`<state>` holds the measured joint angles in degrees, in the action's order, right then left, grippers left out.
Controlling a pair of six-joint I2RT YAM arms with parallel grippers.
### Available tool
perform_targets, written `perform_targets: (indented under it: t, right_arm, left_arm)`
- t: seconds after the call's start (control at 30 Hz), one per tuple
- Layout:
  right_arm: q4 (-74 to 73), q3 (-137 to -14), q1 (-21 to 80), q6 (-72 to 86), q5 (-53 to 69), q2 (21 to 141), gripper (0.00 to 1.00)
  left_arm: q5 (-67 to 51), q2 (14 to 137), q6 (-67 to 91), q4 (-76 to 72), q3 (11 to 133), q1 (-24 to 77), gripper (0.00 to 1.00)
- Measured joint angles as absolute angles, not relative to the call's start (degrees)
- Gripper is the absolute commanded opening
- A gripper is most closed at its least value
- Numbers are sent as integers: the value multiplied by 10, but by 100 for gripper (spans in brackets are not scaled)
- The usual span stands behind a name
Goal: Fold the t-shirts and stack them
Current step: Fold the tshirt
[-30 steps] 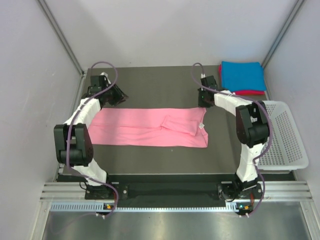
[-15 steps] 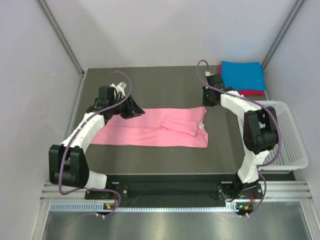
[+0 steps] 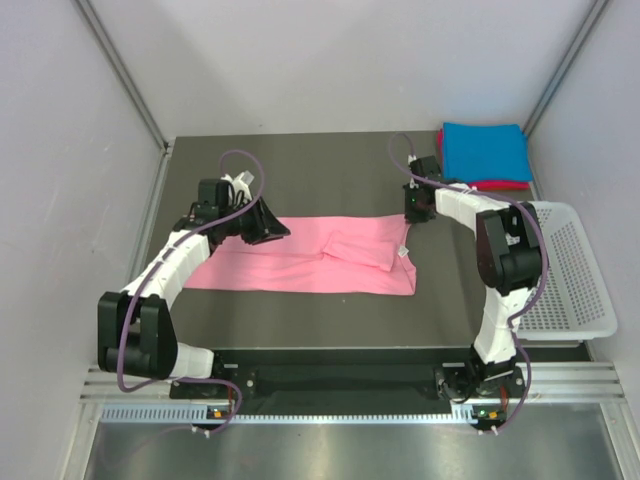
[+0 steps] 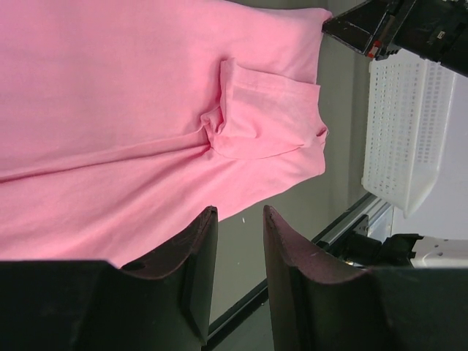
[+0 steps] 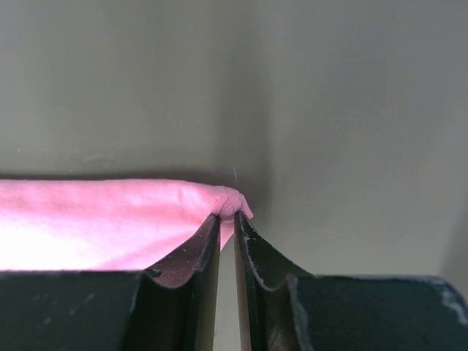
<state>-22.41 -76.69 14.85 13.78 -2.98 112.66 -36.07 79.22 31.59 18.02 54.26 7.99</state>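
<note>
The light pink t-shirt [image 3: 300, 255] lies as a long flat band across the middle of the table, a sleeve folded over its right part [image 4: 267, 121]. My left gripper [image 3: 277, 230] hovers over the band's far edge, left of centre, and is open with nothing between its fingers [image 4: 240, 212]. My right gripper [image 3: 409, 210] is at the shirt's far right corner, shut on that pink corner [image 5: 232, 210]. At the back right, a folded bright blue t-shirt [image 3: 485, 150] rests on a folded magenta-red one [image 3: 502, 185].
A white mesh basket [image 3: 568, 270] stands along the table's right edge, also in the left wrist view [image 4: 402, 117]. Grey walls close in the table on the left, back and right. Bare dark table surface [image 3: 320, 170] lies behind the pink shirt.
My left arm swung from the shirt's far left corner rightward over the cloth, then edged slightly nearer. The right gripper lifted toward the back, then returned to the shirt's far right corner.
</note>
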Motion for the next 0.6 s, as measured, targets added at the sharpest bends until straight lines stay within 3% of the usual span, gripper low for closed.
perform_targets:
  t: [0.13,0.33,0.6]
  right_arm:
    - [-225,-768,149,134,-30,1127,14]
    - [-235,-779,148,124,-33,1131,26]
    - [-244,-797,144,116,-28,1143,27]
  left_arm:
    - [-361,791,316,181,543,80,36]
    - [-356,788,319,181,543,80,36]
    - [-364,781,333,178,543,80,36]
